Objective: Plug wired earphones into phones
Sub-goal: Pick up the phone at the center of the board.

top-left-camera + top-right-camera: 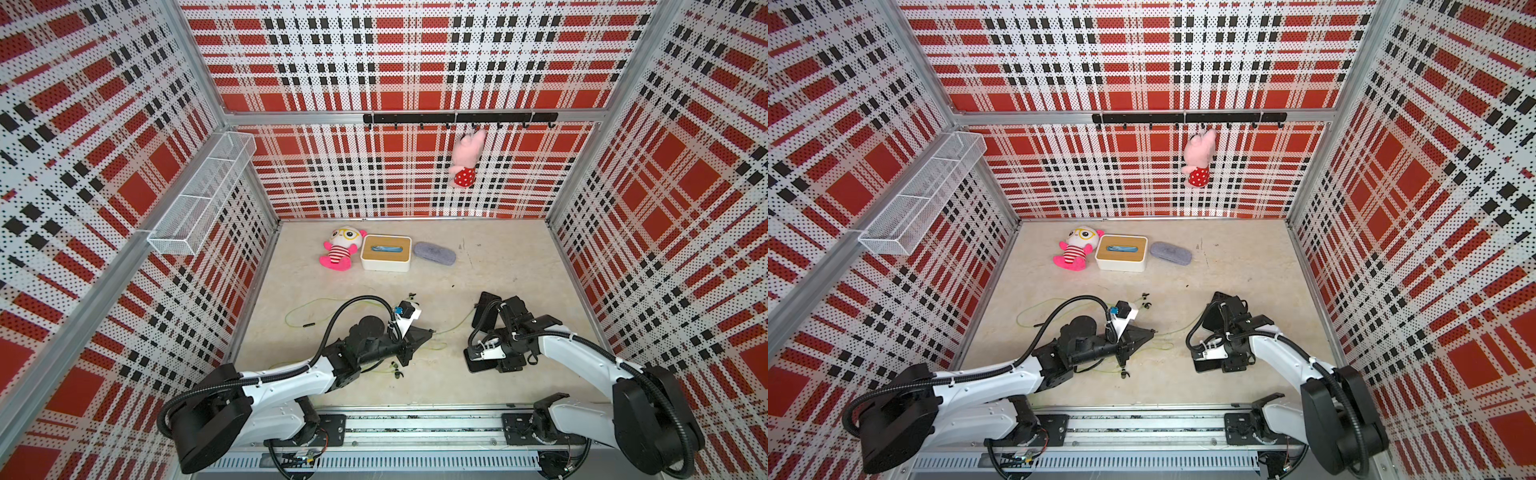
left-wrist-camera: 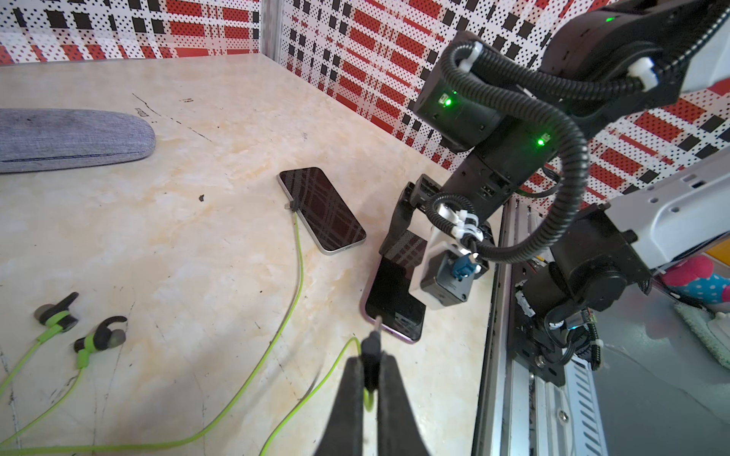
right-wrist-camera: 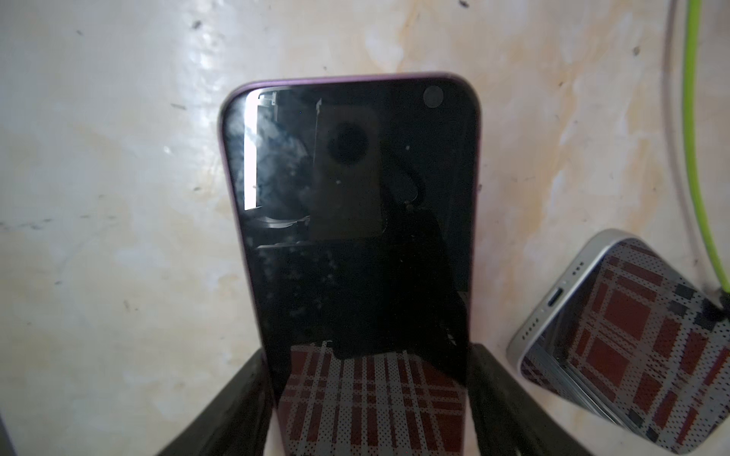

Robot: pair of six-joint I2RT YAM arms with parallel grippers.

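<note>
My left gripper (image 2: 371, 359) is shut on the black plug (image 2: 371, 343) of one set of yellow-green wired earphones (image 2: 316, 391). The plug's tip points at the near edge of a purple-rimmed phone (image 2: 395, 300). In a top view a short gap shows between my left gripper (image 1: 433, 331) and that phone (image 1: 476, 368). My right gripper (image 3: 367, 355) holds the same phone (image 3: 355, 217) by its long sides, tilted, with one end raised off the table. A silver-rimmed phone (image 2: 322, 209) lies beside it with the other earphone cable (image 2: 298, 256) plugged in. Two earbuds (image 2: 100, 335) lie apart on the table.
At the back stand a pink plush toy (image 1: 338, 249), a white box with a wooden lid (image 1: 385, 252) and a grey fabric case (image 1: 434, 252). Loose cable loops (image 1: 291, 316) lie behind the left arm. More earbuds (image 1: 397, 370) lie near the left arm's front side.
</note>
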